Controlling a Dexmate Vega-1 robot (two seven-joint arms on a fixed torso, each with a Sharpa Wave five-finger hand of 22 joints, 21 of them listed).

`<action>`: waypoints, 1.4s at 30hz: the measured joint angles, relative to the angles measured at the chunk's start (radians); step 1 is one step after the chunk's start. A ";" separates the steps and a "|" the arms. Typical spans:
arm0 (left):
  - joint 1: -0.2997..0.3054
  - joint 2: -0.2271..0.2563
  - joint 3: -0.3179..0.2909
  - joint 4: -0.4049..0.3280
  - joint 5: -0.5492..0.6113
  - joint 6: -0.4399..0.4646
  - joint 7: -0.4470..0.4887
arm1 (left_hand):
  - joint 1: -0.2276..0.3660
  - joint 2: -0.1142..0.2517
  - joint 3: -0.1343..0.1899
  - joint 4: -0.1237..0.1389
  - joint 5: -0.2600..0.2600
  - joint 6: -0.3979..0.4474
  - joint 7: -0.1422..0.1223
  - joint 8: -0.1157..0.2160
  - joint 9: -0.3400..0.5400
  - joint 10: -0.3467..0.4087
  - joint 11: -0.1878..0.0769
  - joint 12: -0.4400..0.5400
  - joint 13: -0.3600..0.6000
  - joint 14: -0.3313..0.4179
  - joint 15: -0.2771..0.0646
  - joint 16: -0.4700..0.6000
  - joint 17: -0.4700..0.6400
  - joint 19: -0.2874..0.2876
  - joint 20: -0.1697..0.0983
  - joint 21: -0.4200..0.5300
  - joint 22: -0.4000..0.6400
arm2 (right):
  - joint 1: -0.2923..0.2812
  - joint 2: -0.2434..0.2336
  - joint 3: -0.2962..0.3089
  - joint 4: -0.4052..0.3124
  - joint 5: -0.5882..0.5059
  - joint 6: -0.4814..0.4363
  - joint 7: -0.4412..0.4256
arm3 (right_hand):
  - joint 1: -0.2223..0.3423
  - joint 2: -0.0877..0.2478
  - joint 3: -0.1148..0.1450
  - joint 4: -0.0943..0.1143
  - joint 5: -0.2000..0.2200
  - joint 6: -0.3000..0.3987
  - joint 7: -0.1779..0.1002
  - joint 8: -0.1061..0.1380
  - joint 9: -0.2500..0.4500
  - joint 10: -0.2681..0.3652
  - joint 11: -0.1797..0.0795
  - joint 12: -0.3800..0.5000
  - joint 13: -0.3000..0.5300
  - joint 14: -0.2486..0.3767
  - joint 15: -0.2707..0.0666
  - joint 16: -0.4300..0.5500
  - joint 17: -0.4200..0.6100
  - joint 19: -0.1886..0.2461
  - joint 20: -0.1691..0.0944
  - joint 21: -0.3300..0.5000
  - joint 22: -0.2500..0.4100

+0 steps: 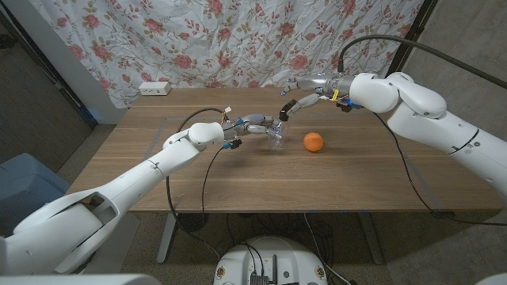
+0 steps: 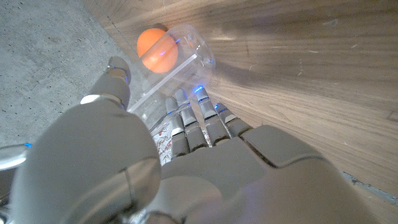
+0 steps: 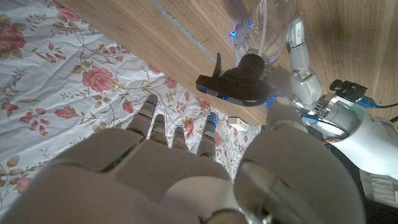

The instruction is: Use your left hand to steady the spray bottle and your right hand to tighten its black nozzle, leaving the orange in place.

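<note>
Left hand (image 1: 255,124) wrapped around the clear spray bottle (image 1: 276,139), gripping it near the middle of the wooden table (image 1: 238,174). In the left wrist view, fingers (image 2: 198,124) curled against the bottle's clear body (image 2: 180,59), thumb on the other side. Black nozzle (image 3: 239,81) on top of the bottle, seen close in the right wrist view. Right hand (image 1: 305,89) raised just above and behind the nozzle, fingers apart, holding nothing, not touching it. Orange (image 1: 314,142) on the table just beside the bottle, on the robot's right, apart from both hands. Flowered curtain (image 1: 238,39) behind the table; white power strip (image 1: 154,88) at the far edge.
</note>
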 measured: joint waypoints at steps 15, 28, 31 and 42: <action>-0.010 -0.004 0.002 0.013 0.004 0.000 -0.010 | 0.000 0.000 -0.001 -0.001 0.000 0.000 0.000 0.000 -0.002 0.005 0.005 -0.004 0.003 0.000 0.000 -0.002 0.000 0.000 0.000 0.000 0.000 | 0.031 0.041 -0.038 0.041 -0.057 0.024 0.020 | 0.020 0.004 0.010 -0.004 0.000 0.114 -0.004 0.055 0.013 0.010 -0.010 0.019 0.000 0.006 -0.006 0.004 0.000 0.001 -0.001 0.004 0.000; -0.019 -0.010 0.006 0.027 0.006 -0.010 -0.019 | 0.000 0.000 0.000 0.000 0.000 0.000 0.000 0.000 -0.005 0.005 0.005 -0.005 0.003 0.000 0.000 -0.002 0.000 0.000 0.000 0.000 0.000 | 0.028 0.059 -0.048 0.053 -0.093 0.016 0.015 | 0.032 0.016 0.014 -0.003 0.000 0.200 -0.001 0.092 0.019 0.051 -0.028 0.034 -0.004 0.024 -0.024 0.020 -0.005 0.015 -0.015 0.008 0.000; -0.019 -0.010 0.007 0.027 0.006 -0.011 -0.020 | 0.000 0.000 0.000 0.000 -0.001 0.000 0.000 0.000 -0.008 0.010 0.000 -0.008 0.003 0.000 0.000 -0.002 0.000 0.000 0.000 0.000 0.000 | 0.023 0.062 -0.048 0.054 -0.098 0.012 0.009 | 0.046 0.002 0.014 -0.003 0.000 0.216 0.000 0.096 0.023 0.060 -0.027 0.034 -0.004 0.031 -0.031 0.020 -0.005 0.020 -0.020 0.008 0.000; -0.013 -0.006 0.007 0.013 0.006 -0.011 -0.020 | -0.007 0.007 0.000 0.001 -0.004 0.000 0.000 0.006 -0.009 0.010 0.000 -0.004 0.008 0.000 0.000 -0.002 0.000 0.000 0.000 0.000 0.000 | 0.005 0.061 -0.039 0.044 -0.119 -0.017 -0.004 | 0.034 0.014 0.007 0.005 0.000 0.342 0.030 0.151 0.032 0.132 -0.038 0.055 -0.003 0.062 -0.050 0.035 -0.005 0.042 -0.033 0.008 0.000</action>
